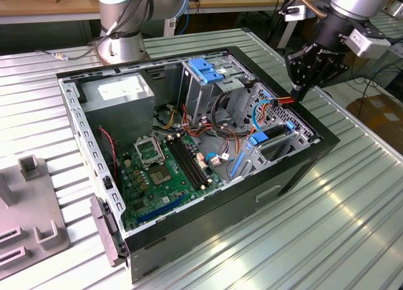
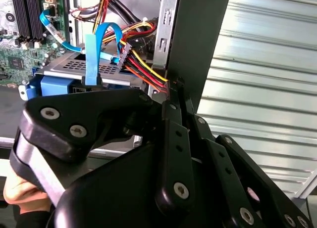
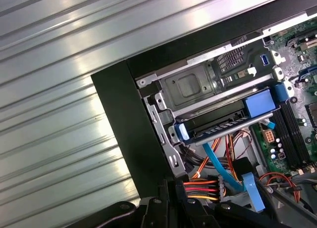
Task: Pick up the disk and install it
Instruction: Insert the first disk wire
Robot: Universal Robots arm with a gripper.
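Exterior view, gripper [image 1: 298, 92]: hangs over the case [image 1: 252, 202] wall on the exterior view's right, tips just beside the wires [image 1: 284, 101]
Exterior view, disk [image 1: 271, 139]: lies flat in the bay at that same corner, below the gripper and apart from it
Second wrist view, jaws: fingers [image 2: 171, 134] drawn together with hardly a slit between them; the gripper [image 2: 174, 87] has no hold of the disk; its tips touch the wires [image 2: 143, 69], and I cannot tell whether one is pinched
Second wrist view, disk [image 2: 64, 67]: grey top showing, blue frame along its near edge, a blue cable draped over it
First wrist view, disk [image 3: 218, 123]: sits level in the bay against the case [image 3: 129, 124] wall, blue frame at both ends
First wrist view, gripper [image 3: 171, 187]: right at the wires [image 3: 200, 188], just inside the wall
Step, as I judge it: pick-up done, disk in its place; the work is now on the install side, at the cabling
Next move calls for: small, careful motion among the wires, without dragging them or knocking the seated disk
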